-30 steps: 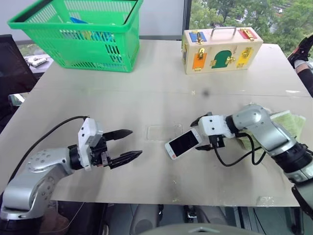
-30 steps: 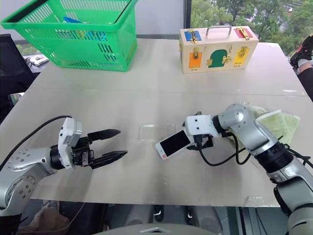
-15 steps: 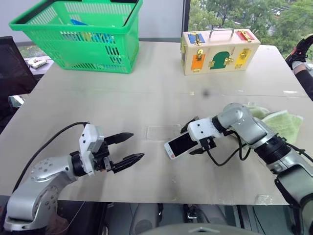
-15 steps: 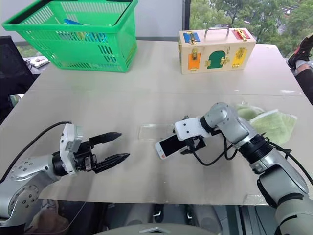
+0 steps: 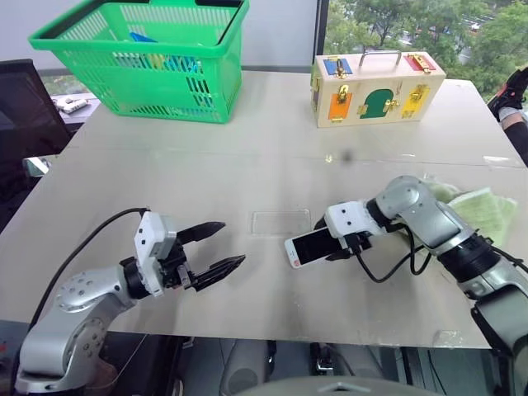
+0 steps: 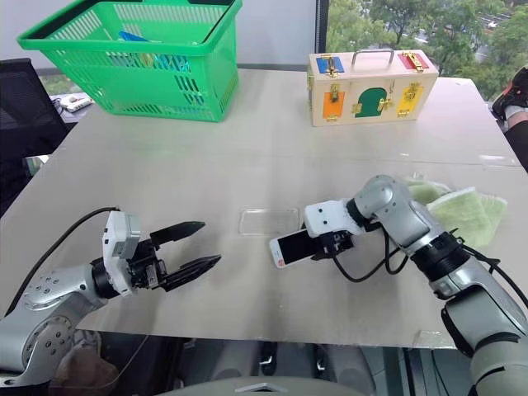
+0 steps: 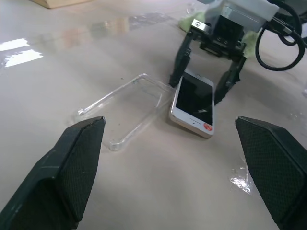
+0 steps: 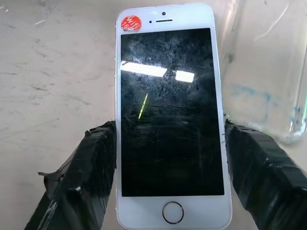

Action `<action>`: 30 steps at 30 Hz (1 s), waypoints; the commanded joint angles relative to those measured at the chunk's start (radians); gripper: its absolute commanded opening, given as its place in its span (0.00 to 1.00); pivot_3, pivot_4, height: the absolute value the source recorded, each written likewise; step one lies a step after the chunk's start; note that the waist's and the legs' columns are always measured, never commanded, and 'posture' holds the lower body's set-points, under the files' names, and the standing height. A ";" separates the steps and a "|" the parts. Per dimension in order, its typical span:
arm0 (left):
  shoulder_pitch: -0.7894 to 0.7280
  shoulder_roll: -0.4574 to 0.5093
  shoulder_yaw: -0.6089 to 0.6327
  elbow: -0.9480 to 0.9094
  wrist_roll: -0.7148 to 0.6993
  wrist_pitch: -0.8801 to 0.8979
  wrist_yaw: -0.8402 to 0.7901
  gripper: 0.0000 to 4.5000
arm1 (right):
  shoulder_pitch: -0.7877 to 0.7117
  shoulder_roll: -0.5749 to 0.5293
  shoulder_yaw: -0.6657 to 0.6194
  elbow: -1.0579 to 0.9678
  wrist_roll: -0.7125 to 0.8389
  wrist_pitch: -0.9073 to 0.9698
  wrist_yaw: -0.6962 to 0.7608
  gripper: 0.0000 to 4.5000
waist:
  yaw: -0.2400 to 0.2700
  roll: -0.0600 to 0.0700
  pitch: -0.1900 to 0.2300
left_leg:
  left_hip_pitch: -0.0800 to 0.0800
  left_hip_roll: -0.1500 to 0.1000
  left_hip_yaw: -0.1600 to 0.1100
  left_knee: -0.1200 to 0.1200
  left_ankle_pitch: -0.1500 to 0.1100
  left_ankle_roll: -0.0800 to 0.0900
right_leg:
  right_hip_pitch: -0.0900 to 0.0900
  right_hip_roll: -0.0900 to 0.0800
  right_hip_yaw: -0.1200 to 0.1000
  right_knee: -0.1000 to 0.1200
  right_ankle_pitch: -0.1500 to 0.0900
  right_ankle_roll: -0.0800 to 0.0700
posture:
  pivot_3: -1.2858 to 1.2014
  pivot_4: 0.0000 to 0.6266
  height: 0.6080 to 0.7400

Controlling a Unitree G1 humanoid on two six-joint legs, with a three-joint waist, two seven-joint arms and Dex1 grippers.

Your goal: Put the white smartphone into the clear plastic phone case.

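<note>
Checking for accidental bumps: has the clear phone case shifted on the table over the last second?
No. The clear phone case lies where it was, at the same offset from the wooden latch box.

"wifi" sticker (image 8: 133,22) on white smartphone (image 8: 170,120)

Glossy glass-fronted white smartphone (image 8: 170,120); clear plastic phone case (image 7: 125,108), seemingly smooth.

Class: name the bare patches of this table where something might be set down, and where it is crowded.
Bare: the table between green basket and wooden latch box, and nearer than it. Crowded: clear plastic phone case, white smartphone, right gripper, pale green cloth.
</note>
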 commanded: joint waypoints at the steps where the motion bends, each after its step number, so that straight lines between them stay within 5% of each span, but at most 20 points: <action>1: -0.009 -0.005 -0.006 -0.007 0.009 -0.026 0.000 1.00 | 0.037 -0.030 -0.087 -0.121 0.061 0.108 -0.017 0.66 | 0.004 0.000 0.000 | 0.000 0.000 0.000 0.000 0.000 0.000 | 0.000 0.000 0.000 0.000 0.000 0.000 | 0.52 0.24 1.00; 7: -0.019 -0.007 -0.016 0.012 0.019 -0.038 -0.005 1.00 | 0.087 -0.009 -0.195 -0.318 0.173 0.335 -0.105 0.66 | 0.000 0.000 0.001 | -0.001 0.000 0.000 -0.001 0.000 0.000 | -0.003 0.000 0.000 0.001 0.000 0.000 | 0.52 0.24 1.00; 15: -0.044 0.000 -0.022 0.050 0.033 -0.052 -0.021 1.00 | -0.024 0.104 -0.103 -0.331 0.113 0.590 -0.290 0.66 | -0.011 0.000 0.001 | -0.002 0.000 0.002 -0.003 0.000 0.000 | -0.004 0.000 0.000 0.001 0.000 0.000 | 0.52 0.24 1.00; 30: 0.005 -0.034 -0.007 0.027 0.046 -0.084 0.012 1.00 | -0.142 0.172 0.092 -0.134 -0.021 0.487 -0.335 0.66 | -0.019 0.000 0.001 | -0.005 0.000 0.002 -0.003 0.000 0.000 | -0.007 0.000 0.000 -0.001 0.000 0.001 | 0.52 0.24 1.00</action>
